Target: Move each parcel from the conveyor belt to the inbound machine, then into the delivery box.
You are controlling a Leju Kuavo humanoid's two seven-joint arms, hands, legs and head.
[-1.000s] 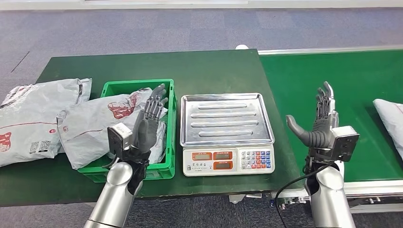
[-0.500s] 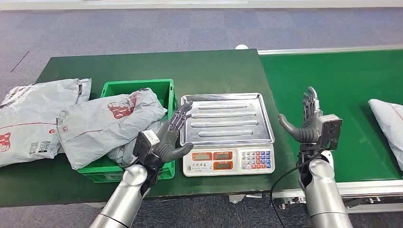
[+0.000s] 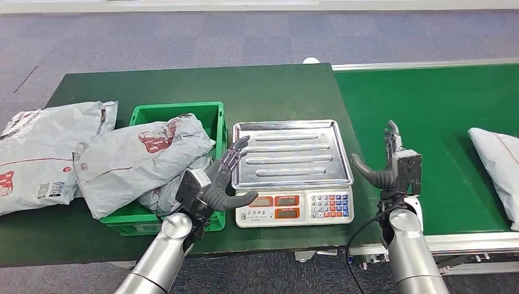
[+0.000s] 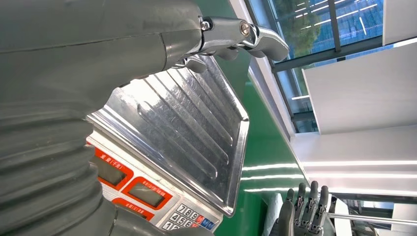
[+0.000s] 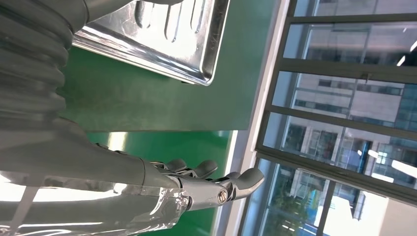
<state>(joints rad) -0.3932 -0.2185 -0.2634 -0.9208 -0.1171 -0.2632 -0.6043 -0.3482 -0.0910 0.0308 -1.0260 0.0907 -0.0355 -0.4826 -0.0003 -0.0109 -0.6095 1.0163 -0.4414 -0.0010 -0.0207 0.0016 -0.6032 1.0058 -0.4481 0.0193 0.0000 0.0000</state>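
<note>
Ahead of me, the dark green tabletop (image 3: 269,92) fills the centre of the frame. Grey carpeted floor (image 3: 183,37) runs across the upper part. In the right wrist view, tall windows (image 5: 344,123) show a building outside.

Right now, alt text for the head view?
Both robot hands, left and right, hover open and empty beside a bare scale tray. Grey parcels fill the green bin; another parcel lies on the conveyor.
</note>
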